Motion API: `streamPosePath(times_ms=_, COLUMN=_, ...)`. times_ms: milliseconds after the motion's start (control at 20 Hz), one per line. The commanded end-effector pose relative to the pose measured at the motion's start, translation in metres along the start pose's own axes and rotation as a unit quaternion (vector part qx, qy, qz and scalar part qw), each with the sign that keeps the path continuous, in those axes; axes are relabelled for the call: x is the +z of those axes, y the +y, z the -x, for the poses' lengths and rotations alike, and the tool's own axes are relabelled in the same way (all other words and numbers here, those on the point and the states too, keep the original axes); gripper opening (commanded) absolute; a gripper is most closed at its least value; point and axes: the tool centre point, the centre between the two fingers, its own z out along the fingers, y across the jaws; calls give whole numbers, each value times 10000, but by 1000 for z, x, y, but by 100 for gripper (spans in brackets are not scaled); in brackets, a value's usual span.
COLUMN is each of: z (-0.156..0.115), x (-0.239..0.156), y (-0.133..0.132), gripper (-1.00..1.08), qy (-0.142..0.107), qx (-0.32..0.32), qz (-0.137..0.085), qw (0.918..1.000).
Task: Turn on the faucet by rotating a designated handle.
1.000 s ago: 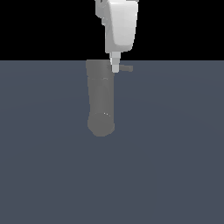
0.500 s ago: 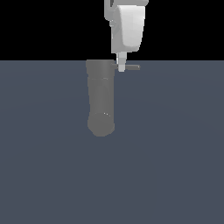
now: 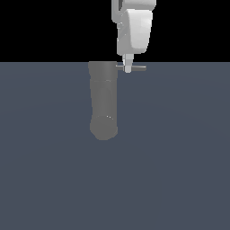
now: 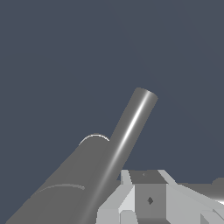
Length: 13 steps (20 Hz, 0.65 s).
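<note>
White tool (image 3: 128,68) has moved rightward together with the handle (image 3: 137,68); grip unclear.

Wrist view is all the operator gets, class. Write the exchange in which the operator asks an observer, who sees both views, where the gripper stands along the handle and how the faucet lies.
Operator: Where along the handle is the gripper?
Observer: In the exterior view its tip crosses the bar at about mid-length, with bare bar showing on either side.
Operator: Which way does the handle point from the faucet?
Observer: It juts toward the exterior view's right, from the end of the column opposite the rounded end.
</note>
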Motion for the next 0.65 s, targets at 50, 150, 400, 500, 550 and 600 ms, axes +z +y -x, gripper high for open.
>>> streamPosePath(times_ms=50, z=-29, x=0, y=-4, gripper=-100, qy=23, qx=208, qz=-35, qw=9998)
streamPosePath(times_ms=150, z=-33, x=0, y=-7, gripper=-100, qy=23, qx=218, qz=-35, qw=9998)
streamPosePath(times_ms=400, z=-43, x=-1, y=-14, gripper=-100, qy=22, qx=243, qz=-34, qw=9997)
streamPosePath(times_ms=500, z=-47, x=-1, y=-17, gripper=-100, qy=22, qx=253, qz=-34, qw=9997)
streamPosePath(times_ms=550, z=-49, x=-1, y=-18, gripper=-100, qy=22, qx=258, qz=-34, qw=9997)
streamPosePath(times_ms=600, z=-49, x=-1, y=-18, gripper=-100, qy=22, qx=258, qz=-34, qw=9997)
